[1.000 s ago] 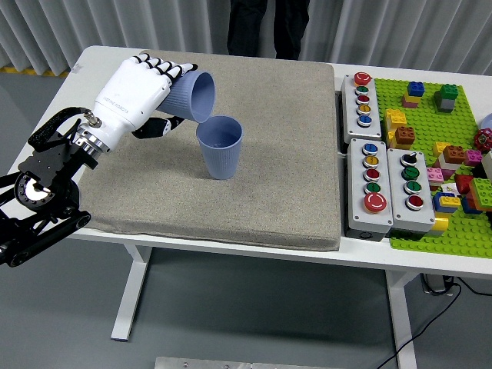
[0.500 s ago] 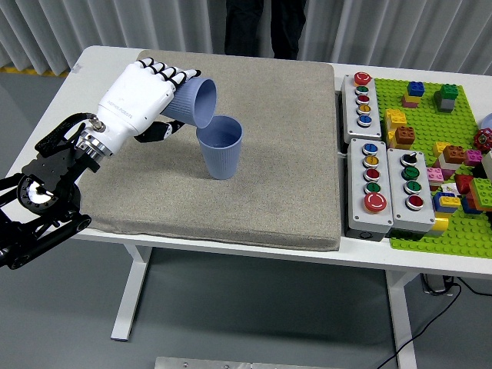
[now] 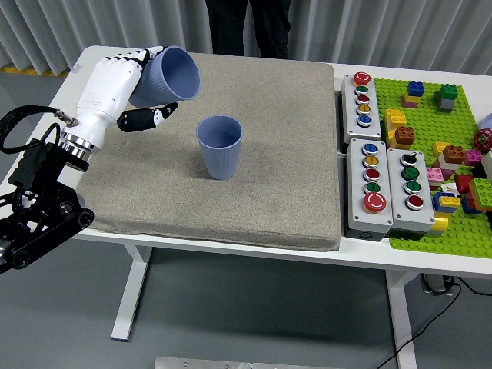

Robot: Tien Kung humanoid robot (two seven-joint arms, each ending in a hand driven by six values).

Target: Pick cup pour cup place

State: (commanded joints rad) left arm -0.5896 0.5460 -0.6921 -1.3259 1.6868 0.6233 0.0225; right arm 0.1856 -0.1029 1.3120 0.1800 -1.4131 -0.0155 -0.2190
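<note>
My left hand (image 3: pixel 115 81), white with black fingertips, is shut on a blue ribbed cup (image 3: pixel 167 77) and holds it tilted in the air, mouth facing right, above the far left of the grey mat (image 3: pixel 292 177). A second blue ribbed cup (image 3: pixel 220 146) stands upright on the mat, to the right of and below the held cup, apart from it. My right hand is out of view.
Button boxes (image 3: pixel 363 100) (image 3: pixel 392 188) sit right of the mat. A green baseplate (image 3: pixel 438 231) with several toy bricks lies at the far right. A person (image 3: pixel 246 27) in dark trousers stands at the table's far side.
My left hand has drawn the held cup back to the left and up, away from the standing cup's rim, and turned it less steeply. The standing cup has not moved.
</note>
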